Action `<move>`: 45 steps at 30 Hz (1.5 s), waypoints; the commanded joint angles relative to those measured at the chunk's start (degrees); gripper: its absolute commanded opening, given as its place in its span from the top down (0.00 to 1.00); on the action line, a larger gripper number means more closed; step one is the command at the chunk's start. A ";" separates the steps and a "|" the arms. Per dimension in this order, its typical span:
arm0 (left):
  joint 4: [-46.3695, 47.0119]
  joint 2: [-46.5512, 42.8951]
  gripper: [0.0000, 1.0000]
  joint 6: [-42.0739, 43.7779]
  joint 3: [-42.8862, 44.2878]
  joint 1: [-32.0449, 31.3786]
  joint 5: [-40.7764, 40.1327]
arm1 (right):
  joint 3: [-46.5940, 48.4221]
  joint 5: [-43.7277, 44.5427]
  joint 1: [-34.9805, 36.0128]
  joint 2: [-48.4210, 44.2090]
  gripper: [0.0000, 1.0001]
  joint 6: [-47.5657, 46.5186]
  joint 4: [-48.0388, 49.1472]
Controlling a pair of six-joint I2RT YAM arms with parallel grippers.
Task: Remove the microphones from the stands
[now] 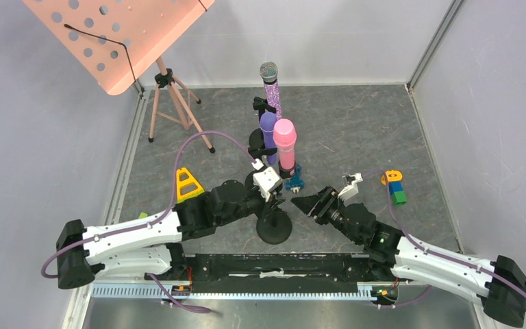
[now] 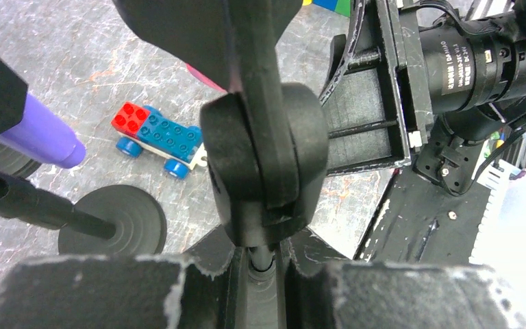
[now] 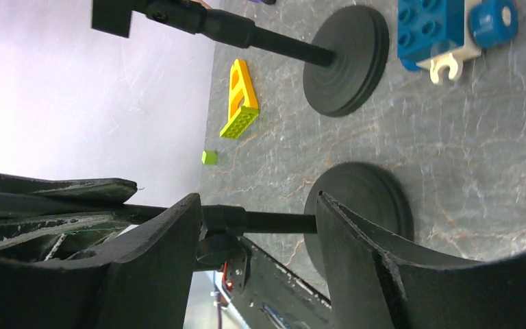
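Note:
A pink microphone (image 1: 285, 140) stands upright in the clip of the nearest black stand, whose round base (image 1: 274, 227) rests near the front edge. My left gripper (image 1: 269, 200) is shut on that stand's thin pole (image 2: 272, 259), just below the clip joint (image 2: 264, 157). My right gripper (image 1: 304, 203) is open just right of the stand; in the right wrist view its fingers (image 3: 257, 205) frame the pole (image 3: 277, 221) and base (image 3: 363, 205) without touching them. Only a sliver of pink (image 2: 205, 75) shows behind the clip in the left wrist view.
Behind stand a purple microphone (image 1: 268, 127) and a glittery one (image 1: 270, 86) on their own stands. A blue block car (image 1: 294, 181), a yellow triangle piece (image 1: 188, 184) and coloured blocks (image 1: 396, 188) lie on the floor. A pink music stand (image 1: 120, 34) fills the back left.

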 commanded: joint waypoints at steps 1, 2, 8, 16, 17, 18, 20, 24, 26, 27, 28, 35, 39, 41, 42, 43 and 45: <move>4.45 -3.92 0.98 2.35 -1.48 -0.15 -3.91 | 4.74 -2.11 -0.05 2.15 0.33 10.96 -4.26; 4.47 -4.28 0.98 2.26 -1.79 -0.17 -3.90 | 5.04 -3.11 -0.05 3.02 0.33 12.50 -4.55; 4.36 -5.35 0.98 1.31 -3.32 -0.17 -3.43 | 3.67 -11.30 -0.05 8.41 0.39 23.36 3.00; 4.64 -6.87 0.98 0.36 -4.73 -0.17 -4.39 | 1.87 -16.79 0.06 14.29 0.53 30.59 11.92; 4.56 -7.03 0.98 0.37 -4.75 -0.21 -4.69 | 1.74 -17.07 0.00 14.56 0.53 31.29 12.37; 4.55 -7.21 0.98 0.31 -4.87 -0.19 -5.05 | 1.77 -17.09 -0.03 14.58 0.53 31.80 12.62; 4.55 -7.48 0.98 0.03 -5.10 -0.18 -5.64 | 1.77 -17.07 0.05 14.41 0.54 32.56 12.60; 5.14 -7.77 0.98 -0.41 -5.60 -0.16 -6.49 | 1.49 -17.28 0.04 14.10 0.54 33.95 12.71; 5.51 -7.81 0.98 -0.42 -5.80 -0.15 -6.62 | 0.96 -17.51 0.04 14.28 0.56 34.53 13.64; 5.52 -7.88 0.98 -0.42 -5.78 -0.16 -6.61 | 0.65 -17.51 0.04 14.38 0.57 34.70 14.30; 5.52 -7.82 0.98 -0.42 -5.80 -0.19 -6.65 | 0.39 -17.44 0.04 14.42 0.59 34.82 14.90; 5.61 -7.89 0.98 -0.68 -6.00 -0.15 -6.46 | 0.01 -18.11 0.04 15.85 0.62 34.91 16.83; 5.70 -8.03 0.98 -0.86 -6.13 -0.21 -6.60 | 0.87 -18.24 -0.01 16.77 0.57 34.31 17.10; 5.70 -8.09 0.98 -0.95 -6.08 -0.21 -6.60 | 0.92 -18.22 0.04 17.51 0.58 34.19 17.65; 5.77 -8.11 0.98 -0.95 -6.19 -0.17 -6.55 | 0.71 -18.22 0.04 17.75 0.60 34.20 18.12; 5.78 -8.06 0.98 -0.95 -6.15 -0.15 -6.51 | 0.56 -18.22 0.04 18.04 0.64 34.21 18.77; 5.76 -8.08 0.98 -0.95 -6.08 -0.20 -6.47 | 0.43 -19.88 0.03 18.34 0.70 34.03 20.08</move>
